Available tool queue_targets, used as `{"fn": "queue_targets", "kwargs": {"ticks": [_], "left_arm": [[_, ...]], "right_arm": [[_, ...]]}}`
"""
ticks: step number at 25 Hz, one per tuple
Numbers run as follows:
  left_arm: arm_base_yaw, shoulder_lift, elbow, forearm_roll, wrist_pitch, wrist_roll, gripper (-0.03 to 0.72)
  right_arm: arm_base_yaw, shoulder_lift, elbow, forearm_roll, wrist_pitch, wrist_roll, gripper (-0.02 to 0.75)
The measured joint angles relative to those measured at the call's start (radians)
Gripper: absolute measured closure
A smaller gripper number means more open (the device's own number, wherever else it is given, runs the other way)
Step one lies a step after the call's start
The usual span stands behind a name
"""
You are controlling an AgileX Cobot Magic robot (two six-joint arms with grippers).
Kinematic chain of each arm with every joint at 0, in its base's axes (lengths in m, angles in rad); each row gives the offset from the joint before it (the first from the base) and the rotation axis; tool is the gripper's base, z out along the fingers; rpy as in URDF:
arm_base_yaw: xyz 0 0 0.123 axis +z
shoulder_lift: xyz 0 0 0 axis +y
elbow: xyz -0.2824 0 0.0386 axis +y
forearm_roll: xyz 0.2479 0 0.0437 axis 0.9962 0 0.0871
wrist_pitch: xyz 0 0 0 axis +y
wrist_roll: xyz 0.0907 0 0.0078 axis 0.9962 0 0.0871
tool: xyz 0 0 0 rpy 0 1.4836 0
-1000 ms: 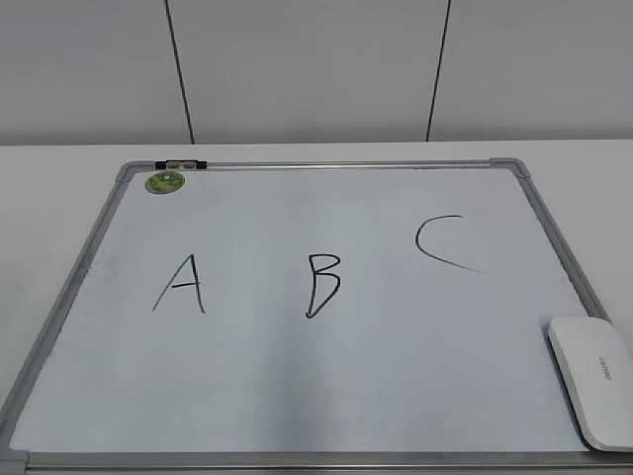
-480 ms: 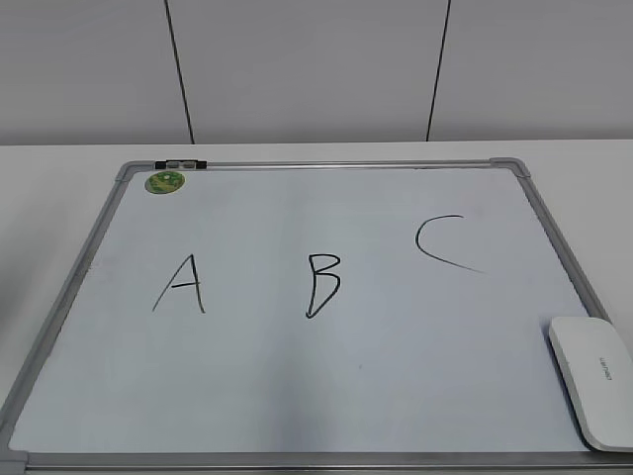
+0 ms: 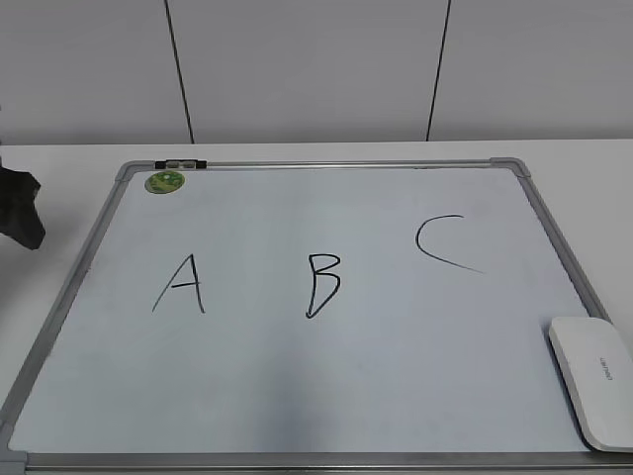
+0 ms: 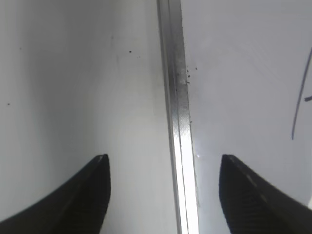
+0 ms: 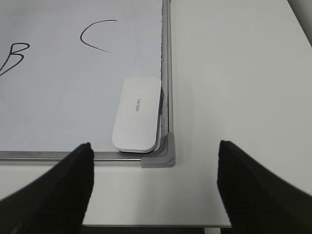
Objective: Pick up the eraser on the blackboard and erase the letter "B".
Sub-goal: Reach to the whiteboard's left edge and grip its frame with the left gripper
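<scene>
The blackboard is a pale board in a silver frame with black letters. The letter "B" is at its middle, between "A" and "C". The white eraser lies flat in the board's near right corner. In the right wrist view the eraser lies just beyond my right gripper, which is open and empty above the table's edge; "B" shows at the left. My left gripper is open and empty, straddling the board's left frame rail.
A round green magnet and a small black clip sit at the board's far left corner. A dark part of the left arm shows at the left edge. The grey corner piece adjoins the eraser. White table surrounds the board.
A dark part of the left arm has come into the exterior view at the left edge. The eraser, the board and the letters have not moved.
</scene>
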Motion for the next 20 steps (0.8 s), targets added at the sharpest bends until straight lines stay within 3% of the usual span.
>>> {"fn": "queue_targets", "kwargs": {"ticks": [9, 15, 20], "left_arm": [[0.0, 0.225, -0.145, -0.086, 0.0, 0.093, 0.244], [0.0, 0.27, -0.161, -0.09, 0.003, 0.103, 0.264], [0.0, 0.27, -0.161, -0.088, 0.004, 0.104, 0.325]], "right_arm": [[0.0, 0.0, 0.0, 0.0, 0.0, 0.0, 0.151], [0.0, 0.0, 0.0, 0.0, 0.0, 0.0, 0.151], [0.0, 0.0, 0.0, 0.0, 0.0, 0.0, 0.151]]}}
